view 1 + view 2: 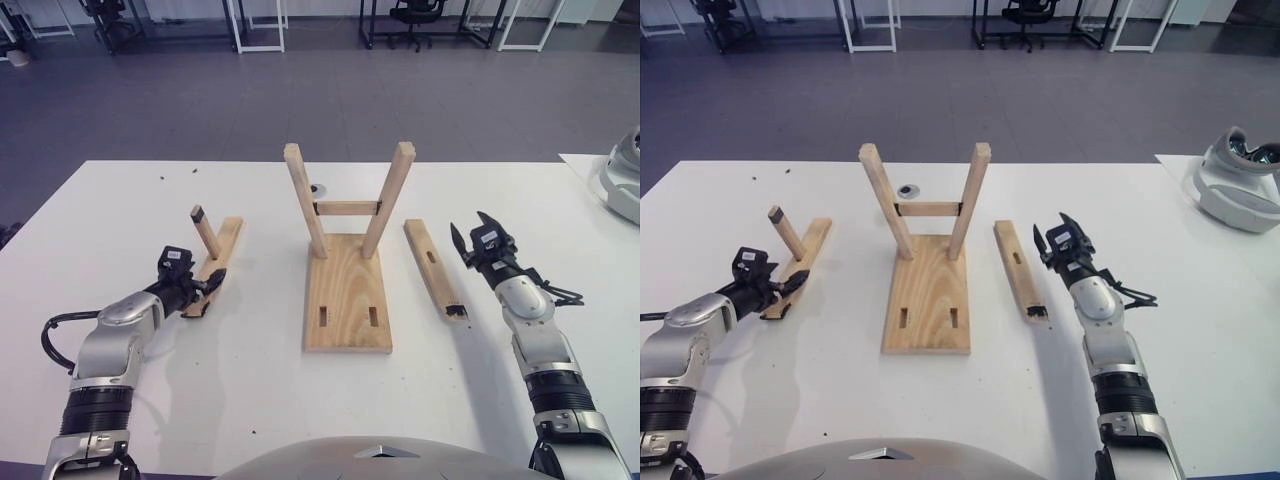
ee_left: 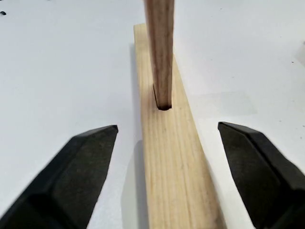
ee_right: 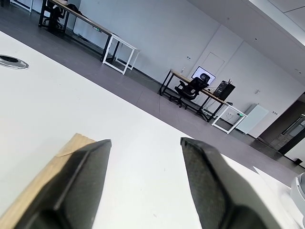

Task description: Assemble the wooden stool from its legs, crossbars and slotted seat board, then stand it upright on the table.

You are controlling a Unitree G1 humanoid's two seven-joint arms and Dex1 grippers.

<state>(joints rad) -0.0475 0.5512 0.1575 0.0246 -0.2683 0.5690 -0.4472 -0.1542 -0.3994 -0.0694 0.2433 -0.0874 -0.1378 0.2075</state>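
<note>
Left tool [image 1: 208, 294]: spread apart, around the pegged leg [image 1: 225, 243], left of frame
Right tool [image 1: 471, 226]: spread apart, just beside the loose leg [image 1: 430, 262], right of frame

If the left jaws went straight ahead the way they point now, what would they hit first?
Probably the upright crossbar standing in the slot of the flat wooden leg. That leg lies in line between the open left jaws, so they would straddle it on the way; depth is hard to judge.
</note>
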